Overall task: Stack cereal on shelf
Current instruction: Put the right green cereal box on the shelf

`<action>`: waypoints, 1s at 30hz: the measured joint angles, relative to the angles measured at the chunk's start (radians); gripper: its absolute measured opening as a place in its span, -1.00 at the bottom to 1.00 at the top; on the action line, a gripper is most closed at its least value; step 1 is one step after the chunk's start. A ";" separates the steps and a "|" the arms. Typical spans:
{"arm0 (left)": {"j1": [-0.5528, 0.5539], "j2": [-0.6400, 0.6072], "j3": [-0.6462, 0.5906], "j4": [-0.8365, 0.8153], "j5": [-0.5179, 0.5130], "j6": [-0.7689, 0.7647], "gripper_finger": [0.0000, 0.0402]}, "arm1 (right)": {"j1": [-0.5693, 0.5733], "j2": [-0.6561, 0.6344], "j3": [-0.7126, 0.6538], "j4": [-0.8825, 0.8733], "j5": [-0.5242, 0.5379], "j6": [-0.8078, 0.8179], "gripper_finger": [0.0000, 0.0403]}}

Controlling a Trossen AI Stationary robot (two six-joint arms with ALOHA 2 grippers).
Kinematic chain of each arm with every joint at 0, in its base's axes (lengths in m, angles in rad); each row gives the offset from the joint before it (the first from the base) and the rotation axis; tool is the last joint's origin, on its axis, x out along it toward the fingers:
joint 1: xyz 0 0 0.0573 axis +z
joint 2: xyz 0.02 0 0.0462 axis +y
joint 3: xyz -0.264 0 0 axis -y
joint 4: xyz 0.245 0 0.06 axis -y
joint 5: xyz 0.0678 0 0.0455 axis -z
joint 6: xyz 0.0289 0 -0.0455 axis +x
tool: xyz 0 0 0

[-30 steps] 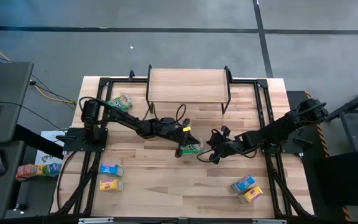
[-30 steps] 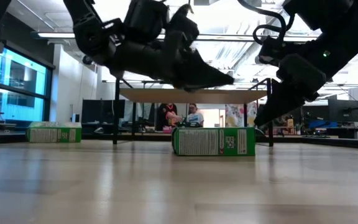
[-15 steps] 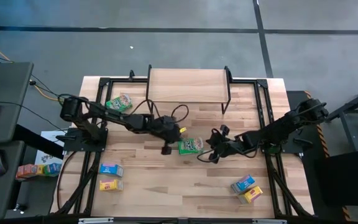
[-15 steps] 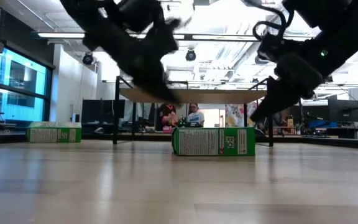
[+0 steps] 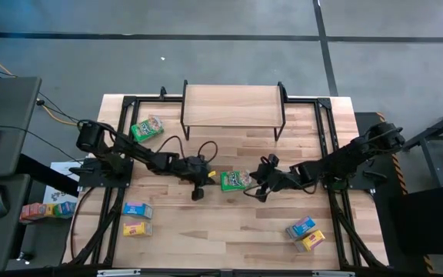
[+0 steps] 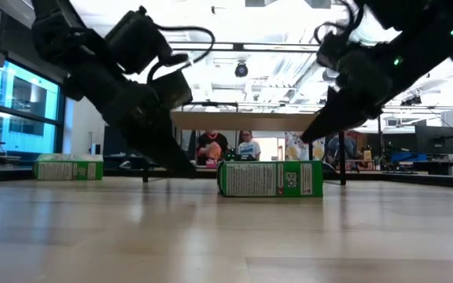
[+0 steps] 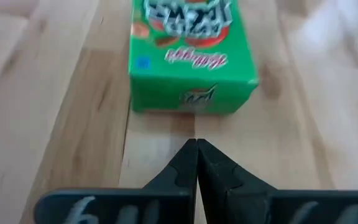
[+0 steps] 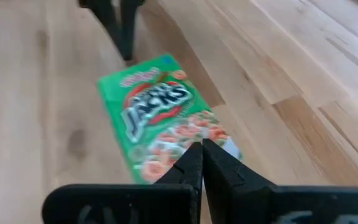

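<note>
A green cereal box (image 5: pixel 236 180) lies flat on the table's middle; it also shows in the low view (image 6: pixel 270 178). My left gripper (image 5: pixel 212 178) is shut, slanting down close to the table, just left of the box's short end (image 7: pixel 193 99), a small gap between them. My right gripper (image 5: pixel 251 184) is shut and hangs just above the box's right end (image 8: pixel 213 134); the low view (image 6: pixel 305 140) shows it clear of the box's top. The shelf (image 5: pixel 233 105) stands at the far middle, its top bare.
A second green box (image 5: pixel 147 127) lies at the far left. A blue box (image 5: pixel 134 208) and a yellow box (image 5: pixel 137 228) lie near left; another blue box (image 5: pixel 301 227) and yellow box (image 5: pixel 312 241) near right. People sit in the room behind (image 6: pixel 246 145).
My left gripper has drawn back from above the green box toward the table's left edge and come down, tipping to point at the table beside the box. My right gripper has edged toward the box's right end. The box has stayed where it was.
</note>
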 joint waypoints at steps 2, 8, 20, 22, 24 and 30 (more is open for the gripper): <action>0.000 0.027 0.013 0.013 -0.001 0.001 -1.00 | -0.014 0.029 0.000 0.011 -0.014 -0.007 -1.00; 0.000 0.122 0.073 0.054 0.010 0.021 -1.00 | -0.039 0.088 0.000 0.077 -0.091 -0.027 -1.00; 0.000 0.071 0.114 0.027 0.002 0.103 -1.00 | -0.039 0.103 0.002 0.061 -0.066 0.009 -1.00; 0.000 0.034 0.114 0.030 -0.006 0.124 -1.00 | -0.039 0.103 0.002 0.056 -0.061 0.010 -1.00; 0.000 0.001 0.114 0.038 -0.010 0.144 -1.00 | -0.040 0.104 0.002 0.060 -0.058 0.010 -1.00; 0.003 -0.038 0.127 0.111 -0.031 0.205 -1.00 | -0.039 0.108 -0.001 0.072 -0.083 0.036 -1.00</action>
